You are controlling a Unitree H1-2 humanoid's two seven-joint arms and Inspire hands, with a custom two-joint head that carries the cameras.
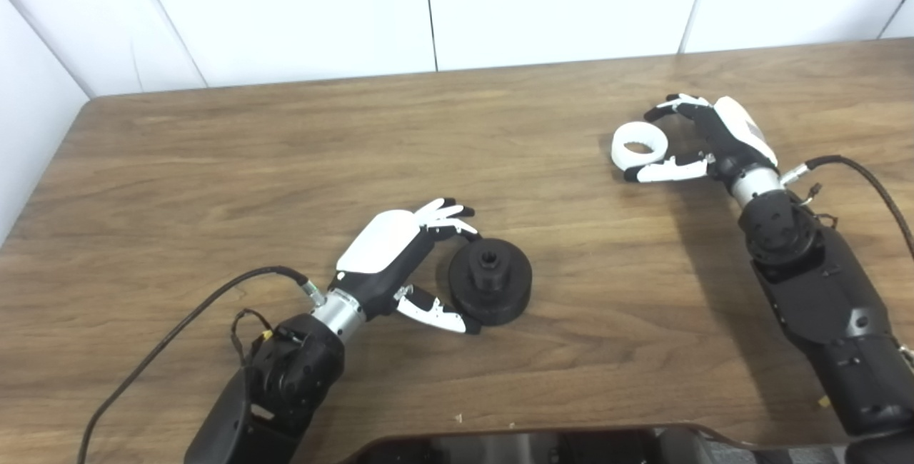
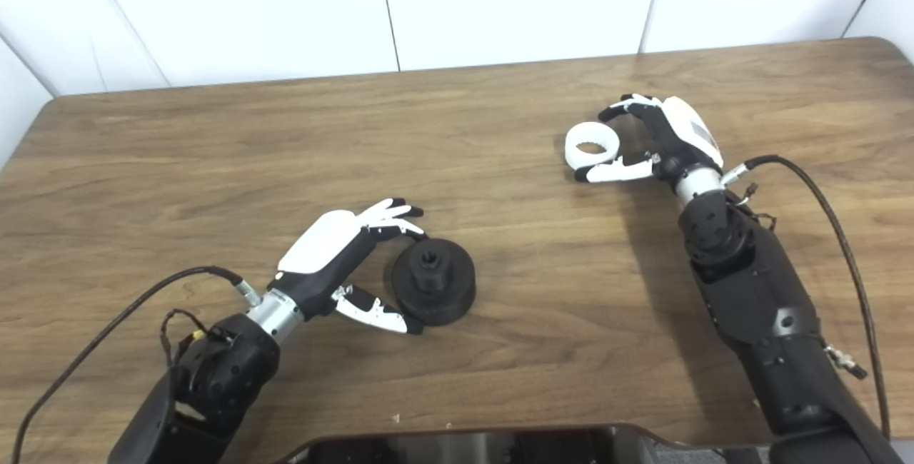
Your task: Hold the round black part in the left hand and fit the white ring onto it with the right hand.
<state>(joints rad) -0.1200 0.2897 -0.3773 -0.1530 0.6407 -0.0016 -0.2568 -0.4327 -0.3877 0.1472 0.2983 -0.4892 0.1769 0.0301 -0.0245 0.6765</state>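
The round black part (image 1: 491, 290) lies flat on the wooden table (image 1: 214, 185), hub up, near the front middle. My left hand (image 1: 414, 264) is open around its left side, fingers (image 1: 451, 218) at the far-left rim and thumb (image 1: 437, 315) at the near-left edge. I cannot tell whether they press on it. The white ring (image 1: 639, 145) lies flat on the table at the right. My right hand (image 1: 703, 139) is open beside it, fingers (image 1: 671, 105) arched just behind the ring and thumb (image 1: 668, 170) stretched along its near side. Both show in the right eye view too: the part (image 2: 434, 291) and the ring (image 2: 592, 144).
Black cables trail from both wrists, left (image 1: 178, 328) and right (image 1: 878, 189). A dark edge of the robot's body (image 1: 543, 446) runs along the bottom. White wall panels (image 1: 428, 7) stand behind the table's far edge.
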